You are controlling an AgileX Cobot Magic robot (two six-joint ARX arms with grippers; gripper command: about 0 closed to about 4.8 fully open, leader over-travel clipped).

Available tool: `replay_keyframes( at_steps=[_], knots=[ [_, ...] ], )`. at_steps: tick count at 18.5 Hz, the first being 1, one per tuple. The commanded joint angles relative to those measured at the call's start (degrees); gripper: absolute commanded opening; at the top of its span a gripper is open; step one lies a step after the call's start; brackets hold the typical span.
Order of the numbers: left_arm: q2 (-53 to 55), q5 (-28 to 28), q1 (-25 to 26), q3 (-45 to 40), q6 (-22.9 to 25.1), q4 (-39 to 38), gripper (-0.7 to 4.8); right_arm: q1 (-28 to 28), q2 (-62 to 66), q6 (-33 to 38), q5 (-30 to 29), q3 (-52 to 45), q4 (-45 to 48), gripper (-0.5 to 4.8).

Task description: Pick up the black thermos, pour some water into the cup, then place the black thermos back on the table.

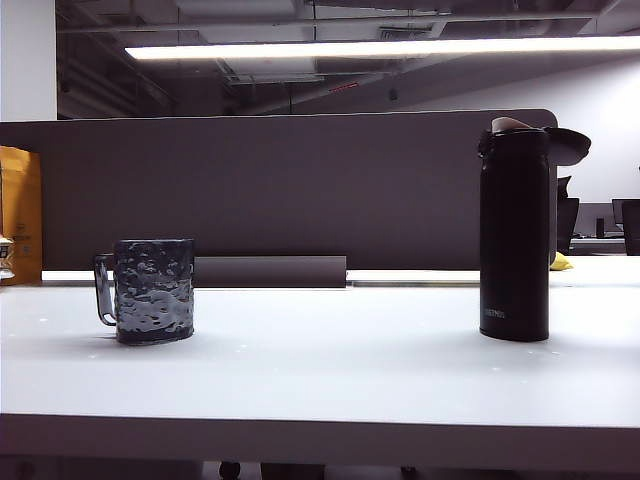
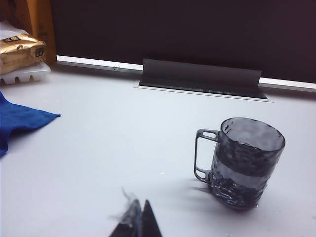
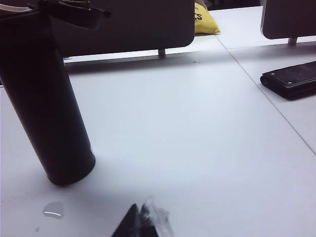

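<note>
Black thermos (image 1: 514,235) untouched: right gripper (image 3: 140,222) closed, empty, low over surface (image 1: 320,375) near its base. Left gripper (image 2: 137,221) closed too, empty, near cup (image 2: 245,162). Thermos upright, lid flipped open, contents hidden. Cup upright, handle toward left gripper, looks empty.

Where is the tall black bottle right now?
The thermos stands upright on the right side of the table in the exterior view, lid flipped open, far from the cup on the left, with the dark partition behind it.
</note>
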Motion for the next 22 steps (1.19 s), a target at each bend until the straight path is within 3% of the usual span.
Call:
replay_keyframes(
  at_steps=[1, 8, 10, 11, 12, 13, 14, 16, 17, 22],
  knots=[
    [0.07, 0.2, 0.07, 0.09, 0.04, 0.5, -0.05, -0.07, -0.04, -0.15, 0.39, -0.26, 1.07, -0.08],
    [0.07, 0.0, 0.07, 0.11, 0.0, 1.11, -0.05, -0.07, -0.04, -0.15, 0.39, -0.26, 1.07, -0.07],
    [0.07, -0.44, 0.09, 0.11, -0.04, 1.18, -0.04, -0.07, -0.04, -0.13, 0.37, -0.26, 1.09, 0.22],
    [0.07, -0.96, 0.09, 0.11, -0.04, 1.2, 0.21, -0.07, -0.04, -0.11, 0.35, -0.24, 1.16, 0.84],
    [0.07, -0.96, 0.09, 0.11, -0.04, 1.2, 0.81, -0.07, -0.04, -0.09, 0.31, -0.22, 1.29, 1.63],
    [0.07, -0.96, 0.09, 0.13, -0.04, 1.22, 1.64, -0.04, -0.04, -0.09, 0.33, -0.2, 1.6, 2.52],
    [0.07, -0.96, 0.07, 0.26, -0.04, 1.22, 2.8, -0.04, -0.04, -0.04, 0.33, -0.17, 2.23, 3.63],
    [0.07, -0.96, 0.07, 0.74, -0.66, 1.2, 4.46, -0.04, -0.04, 0.33, 0.26, 0.11, 3.61, 4.79],
    [0.07, -0.92, 0.07, 1.25, -1.99, 1.25, 4.79, -0.04, -0.04, 0.33, 0.17, 0.63, 3.54, 4.79],
    [0.07, 2.12, 0.04, 4.22, -5.66, 1.18, 4.79, 0.0, -0.04, 0.2, -4.13, 6.56, 1.25, 4.79]
  ],
)
